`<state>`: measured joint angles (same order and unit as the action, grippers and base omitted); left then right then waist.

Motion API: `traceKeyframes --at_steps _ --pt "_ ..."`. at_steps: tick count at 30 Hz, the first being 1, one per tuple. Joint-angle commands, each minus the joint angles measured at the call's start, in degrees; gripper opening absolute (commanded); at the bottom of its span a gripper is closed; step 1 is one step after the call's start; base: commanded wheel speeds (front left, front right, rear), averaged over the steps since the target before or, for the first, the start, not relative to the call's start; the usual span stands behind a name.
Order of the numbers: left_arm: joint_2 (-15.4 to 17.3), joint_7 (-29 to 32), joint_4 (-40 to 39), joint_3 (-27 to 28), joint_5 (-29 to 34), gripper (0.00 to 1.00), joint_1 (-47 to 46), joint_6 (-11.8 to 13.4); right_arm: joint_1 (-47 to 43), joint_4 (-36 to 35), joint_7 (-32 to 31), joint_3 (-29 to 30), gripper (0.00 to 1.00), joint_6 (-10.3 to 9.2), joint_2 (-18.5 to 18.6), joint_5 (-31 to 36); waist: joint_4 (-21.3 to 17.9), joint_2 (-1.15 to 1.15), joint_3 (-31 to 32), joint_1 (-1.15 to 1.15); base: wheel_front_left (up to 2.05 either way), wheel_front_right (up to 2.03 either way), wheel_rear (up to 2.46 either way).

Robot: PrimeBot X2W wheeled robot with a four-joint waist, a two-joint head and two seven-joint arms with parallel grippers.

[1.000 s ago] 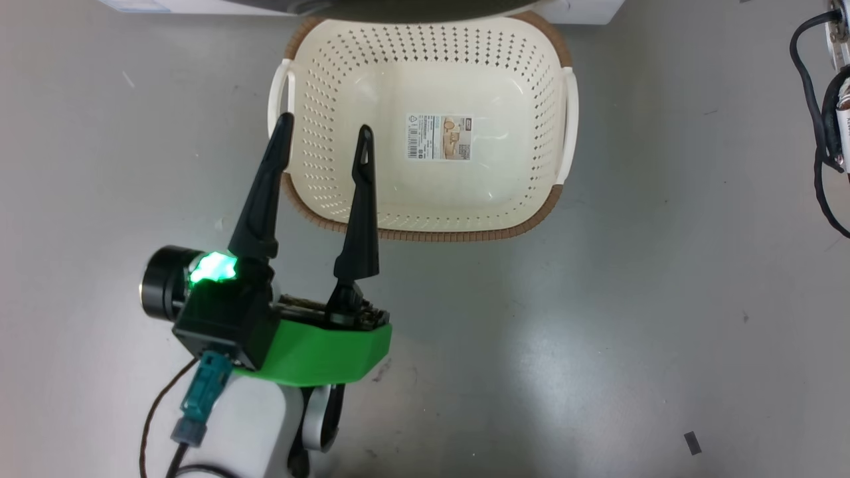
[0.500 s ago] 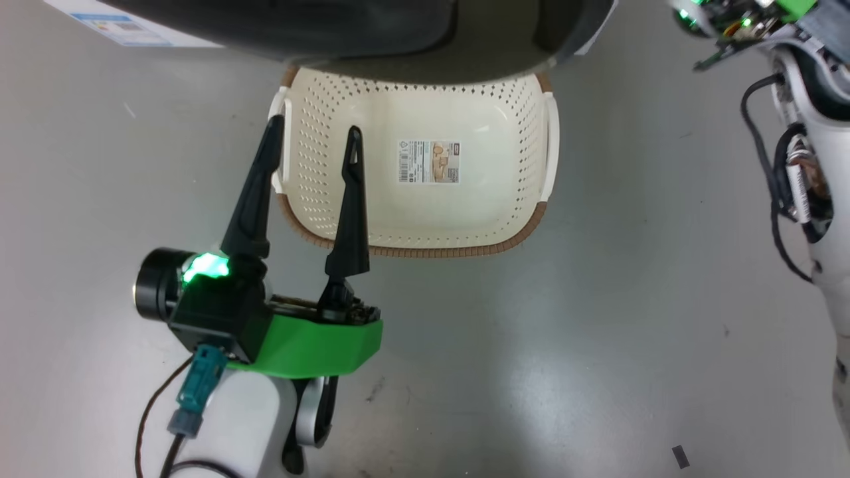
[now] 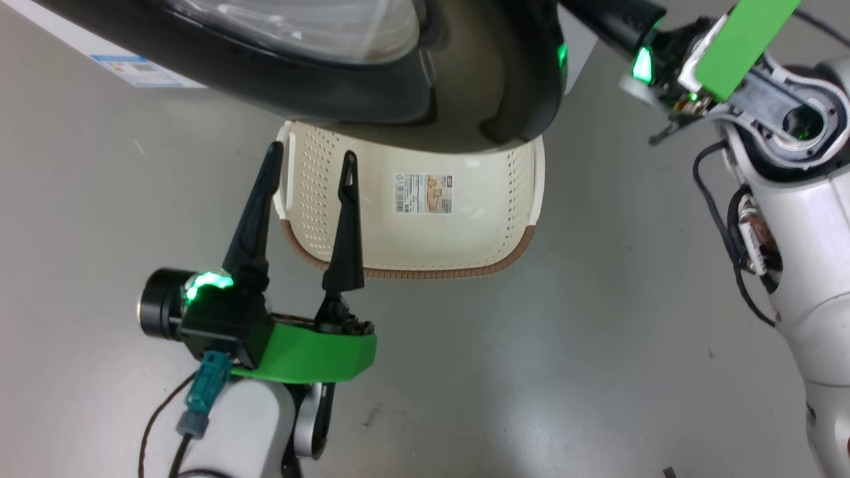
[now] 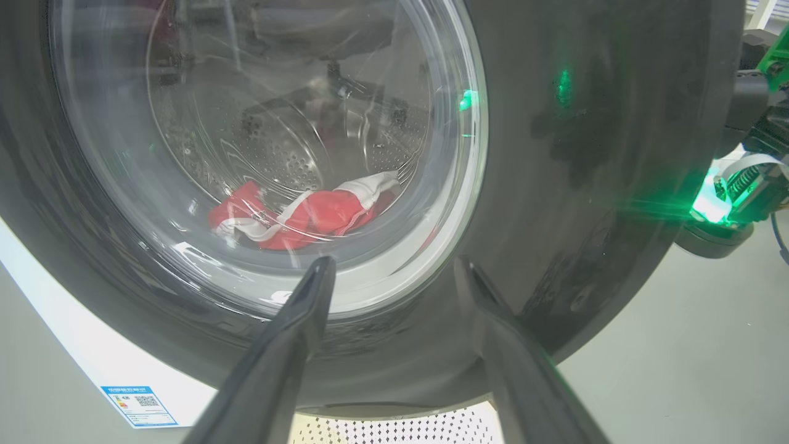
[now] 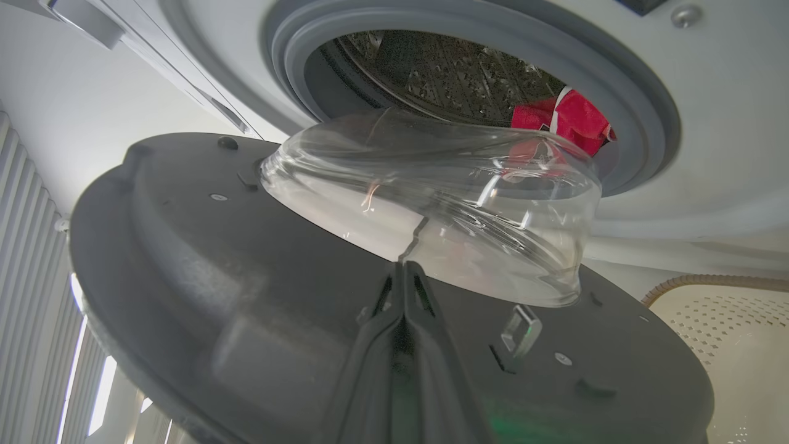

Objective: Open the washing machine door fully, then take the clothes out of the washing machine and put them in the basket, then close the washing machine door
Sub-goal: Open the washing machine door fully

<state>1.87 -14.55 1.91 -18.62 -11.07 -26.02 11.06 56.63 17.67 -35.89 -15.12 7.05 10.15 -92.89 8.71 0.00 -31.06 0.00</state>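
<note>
The washing machine door [image 3: 465, 79], a black rim around clear glass, stands partly open above the far half of the cream basket [image 3: 425, 272]. Through its glass the red and white clothes [image 4: 302, 213] lie low in the steel drum. They also show past the grey seal of the white washing machine [image 5: 709, 123] as red clothes [image 5: 573, 114]. My right gripper [image 5: 404, 265] is shut, empty, its tips against the door's dark inner face [image 5: 216, 277] below the glass bulge. My left gripper [image 3: 311, 156] is open over the basket's near-left corner, pointing at the door's outer side [image 4: 585, 154].
The basket [image 5: 696, 280] sits on grey floor directly under the door, with nothing in it but a paper label [image 3: 423, 194]. My right arm [image 3: 783, 172] and its cables fill the right side. A blue label [image 3: 136, 70] marks the machine's lower corner.
The head view has tilted up, bringing the door and my right arm into it. The door now overhangs more of the basket. My left gripper stays open near the basket corner.
</note>
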Motion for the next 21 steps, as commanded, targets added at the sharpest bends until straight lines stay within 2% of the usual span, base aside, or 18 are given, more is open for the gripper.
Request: traceKeyframes --at_steps 1,11,21 --pt "1.1 -0.4 -1.1 1.8 0.1 1.00 1.4 -0.1 -1.8 -2.0 -0.5 -0.8 0.00 0.44 -1.5 0.3 0.2 0.00 1.1 0.00 0.00 0.00 0.00" --pt "1.1 -0.4 0.2 1.3 -0.7 1.00 3.2 -0.2 -6.5 -3.2 -0.7 -1.7 0.00 0.44 -2.1 1.3 0.6 0.00 3.8 0.00 0.00 0.00 0.00" --pt "1.0 -0.4 -0.1 1.3 -1.5 1.00 3.4 -0.2 -7.5 -3.2 0.4 -1.3 0.00 0.44 -2.3 2.7 0.2 0.00 3.3 0.00 0.00 0.00 0.00"
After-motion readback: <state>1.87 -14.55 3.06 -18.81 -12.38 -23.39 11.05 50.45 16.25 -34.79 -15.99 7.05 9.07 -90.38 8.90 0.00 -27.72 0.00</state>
